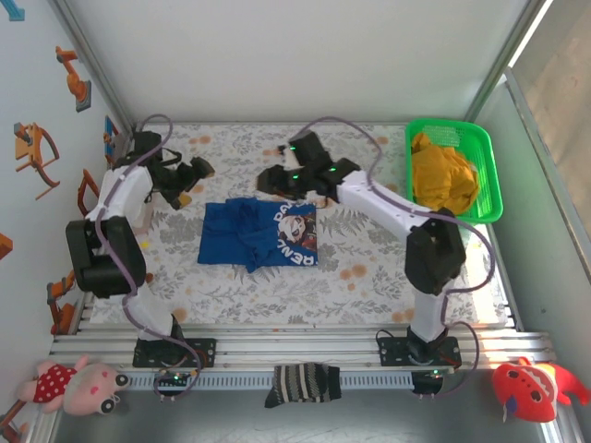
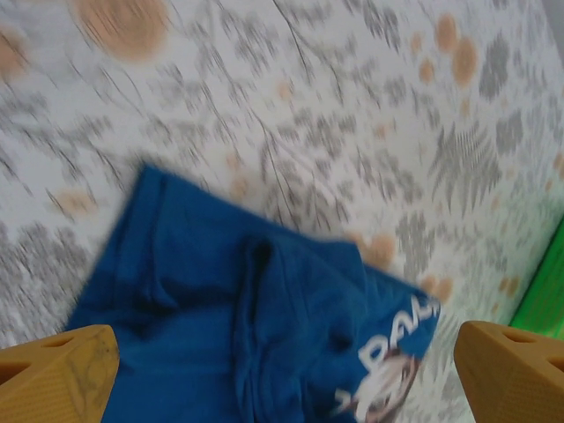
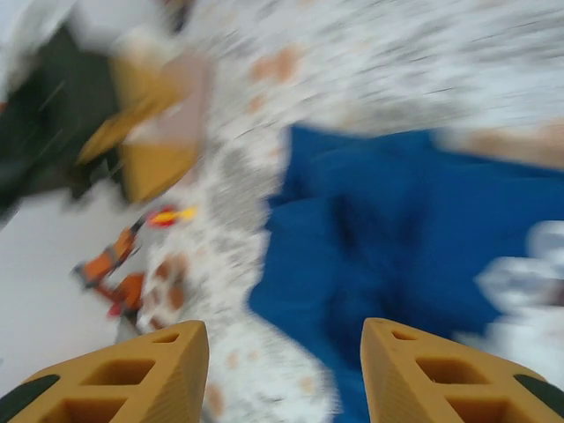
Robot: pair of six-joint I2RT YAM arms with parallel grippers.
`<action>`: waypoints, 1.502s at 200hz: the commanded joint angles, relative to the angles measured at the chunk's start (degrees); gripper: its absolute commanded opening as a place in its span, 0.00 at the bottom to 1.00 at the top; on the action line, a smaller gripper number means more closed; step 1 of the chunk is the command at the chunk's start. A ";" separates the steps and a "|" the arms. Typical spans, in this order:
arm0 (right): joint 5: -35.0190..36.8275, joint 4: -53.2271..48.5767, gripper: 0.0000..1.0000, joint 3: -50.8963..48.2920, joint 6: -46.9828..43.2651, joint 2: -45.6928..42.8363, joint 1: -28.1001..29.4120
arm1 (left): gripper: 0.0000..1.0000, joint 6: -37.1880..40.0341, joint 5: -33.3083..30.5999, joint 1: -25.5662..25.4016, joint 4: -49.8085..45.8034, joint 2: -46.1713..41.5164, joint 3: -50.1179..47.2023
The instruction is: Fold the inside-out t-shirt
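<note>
Right wrist view, blurred: right gripper point(image 3: 284, 370) jaws spread, nothing between them, over the edge of the inside-out t-shirt point(image 3: 397, 238). Left wrist view: left gripper point(image 2: 286, 379) jaws spread wide, empty, above the same blue cloth. Top view: shirt lies bunched mid floral table cover point(image 1: 369, 268), white print patch on its right side; both grippers just behind its far edge. Green basket point(image 1: 489, 185) holding mustard garment point(image 1: 441, 175) at far right
</note>
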 commanded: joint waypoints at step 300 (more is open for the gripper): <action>-2.72 7.48 0.45 -8.86 4.23 15.37 -10.31 | 0.01 -0.08 -35.03 -24.13 -3.30 -16.62 -23.75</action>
